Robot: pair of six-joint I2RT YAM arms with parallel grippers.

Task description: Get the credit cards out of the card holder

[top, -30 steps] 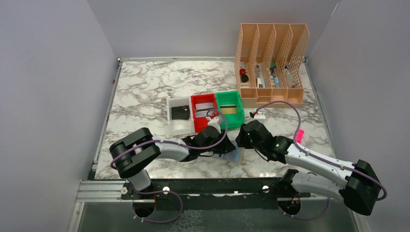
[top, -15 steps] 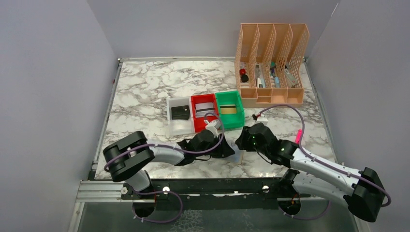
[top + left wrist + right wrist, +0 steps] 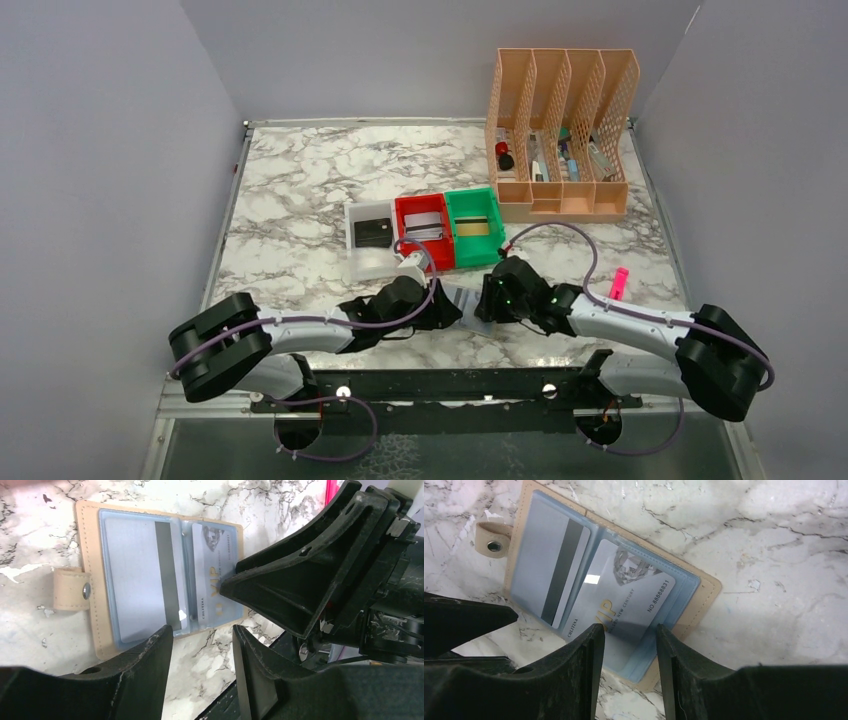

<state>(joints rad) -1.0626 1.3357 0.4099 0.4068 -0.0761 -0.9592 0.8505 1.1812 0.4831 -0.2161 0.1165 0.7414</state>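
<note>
The card holder [image 3: 186, 555] is now lying open and flat on the counter [image 3: 30, 610] between the two arms. The left claw [image 3: 202, 645] has been widening and is standing open, holding nothing. The right claw [image 3: 626, 640] is hanging half open close over the VIP card [image 3: 212, 575], gripping nothing. A grey striped card [image 3: 135, 575] is sitting in the other pocket, so both cards are still waiting to be pulled out.
</note>
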